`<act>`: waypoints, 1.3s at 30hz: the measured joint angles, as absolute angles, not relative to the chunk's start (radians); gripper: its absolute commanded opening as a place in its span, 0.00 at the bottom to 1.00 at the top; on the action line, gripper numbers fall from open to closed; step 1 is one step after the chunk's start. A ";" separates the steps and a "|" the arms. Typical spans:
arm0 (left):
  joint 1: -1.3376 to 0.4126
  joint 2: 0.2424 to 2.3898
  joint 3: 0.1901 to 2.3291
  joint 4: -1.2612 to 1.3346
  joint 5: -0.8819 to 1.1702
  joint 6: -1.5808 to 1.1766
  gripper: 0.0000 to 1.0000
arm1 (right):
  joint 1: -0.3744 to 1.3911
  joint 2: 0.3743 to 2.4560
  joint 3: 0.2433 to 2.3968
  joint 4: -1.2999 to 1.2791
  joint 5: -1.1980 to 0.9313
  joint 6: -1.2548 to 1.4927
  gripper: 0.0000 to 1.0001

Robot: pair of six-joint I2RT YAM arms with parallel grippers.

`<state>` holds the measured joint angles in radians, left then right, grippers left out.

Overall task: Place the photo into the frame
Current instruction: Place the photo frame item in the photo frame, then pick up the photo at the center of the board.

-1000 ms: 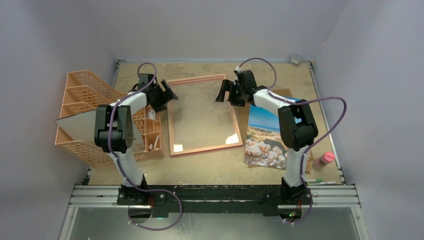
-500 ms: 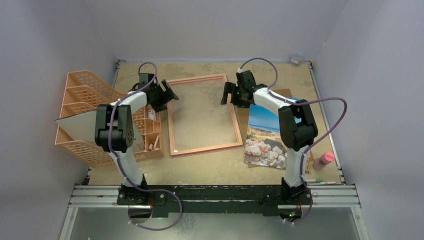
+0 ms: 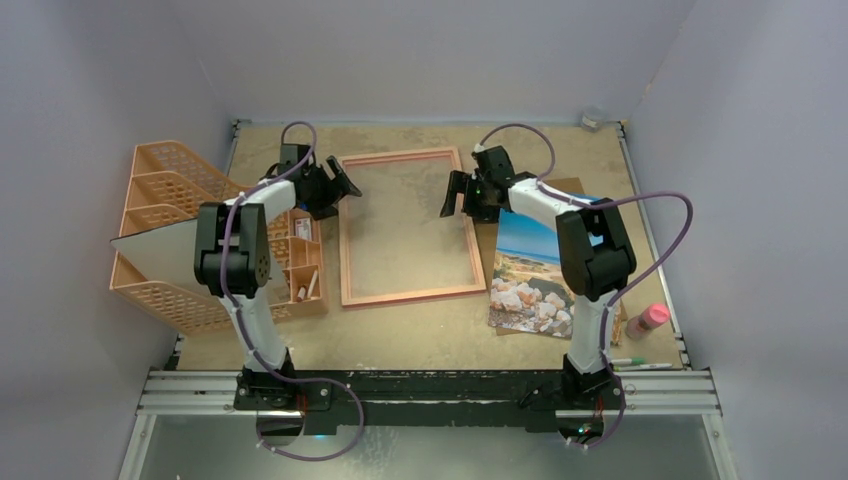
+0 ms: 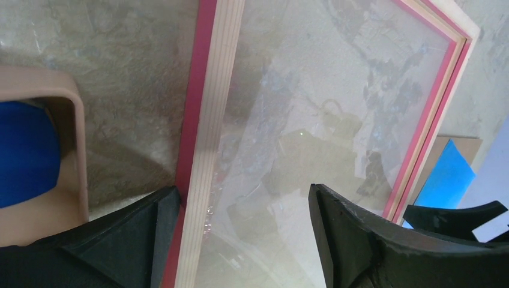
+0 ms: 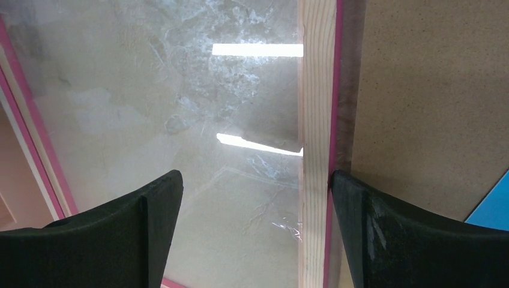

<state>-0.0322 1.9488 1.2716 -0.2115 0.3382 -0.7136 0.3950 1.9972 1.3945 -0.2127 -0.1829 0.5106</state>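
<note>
The frame lies pale wood side up in the middle of the table, its pane showing the tabletop. My left gripper is open at the frame's far left rail. One finger is at the rail's outer edge, the other over the pane. My right gripper is open at the far right rail, one finger against its outer pink edge. The photo, sea and rocky coast face up, lies right of the frame, partly under my right arm.
A brown backing board lies under the photo beside the frame. An orange mesh organiser stands at the left, close to my left arm. A pink bottle and pens sit at the near right edge.
My right gripper has moved only slightly, staying at the frame's right rail. The frame has shifted slightly right and sits squarer. My left gripper has barely moved.
</note>
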 measured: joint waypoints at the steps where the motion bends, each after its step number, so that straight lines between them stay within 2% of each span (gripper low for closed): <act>1: -0.032 1.952 1.275 -0.209 0.336 -0.714 0.82 | 0.394 1.998 1.394 -0.210 -0.188 0.511 0.93; 5: -0.033 1.973 1.324 -0.224 0.283 -0.709 0.82 | 0.394 2.004 1.394 -0.198 -0.184 0.513 0.93; 9: -0.036 1.975 1.380 -0.260 0.170 -0.670 0.82 | 0.406 1.986 1.385 -0.204 -0.041 0.532 0.95; 16: -0.041 1.915 1.390 -0.299 0.089 -0.596 0.83 | 0.410 1.749 1.299 -0.260 0.224 0.534 0.98; 23: -0.075 1.776 1.384 -0.310 0.125 -0.562 0.83 | 0.402 1.567 1.183 -0.328 0.335 0.564 0.99; 30: -0.167 1.548 1.213 -0.270 0.248 -0.569 0.84 | 0.386 1.446 0.969 -0.460 0.325 0.633 0.99; 32: -0.193 1.501 1.163 -0.265 0.270 -0.577 0.84 | 0.385 1.420 0.933 -0.486 0.311 0.645 0.93; 34: -0.221 1.457 1.110 -0.262 0.285 -0.585 0.84 | 0.392 1.407 0.913 -0.512 0.298 0.646 0.93; 39: -0.254 1.369 1.000 -0.281 0.300 -0.591 0.84 | 0.536 1.407 0.909 -0.603 0.341 0.696 0.92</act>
<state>-0.2543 1.3685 0.9997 -0.2806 0.3004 -0.5911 0.5362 1.4071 0.9092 -0.6025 0.3412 0.6964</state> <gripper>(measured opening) 0.844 0.928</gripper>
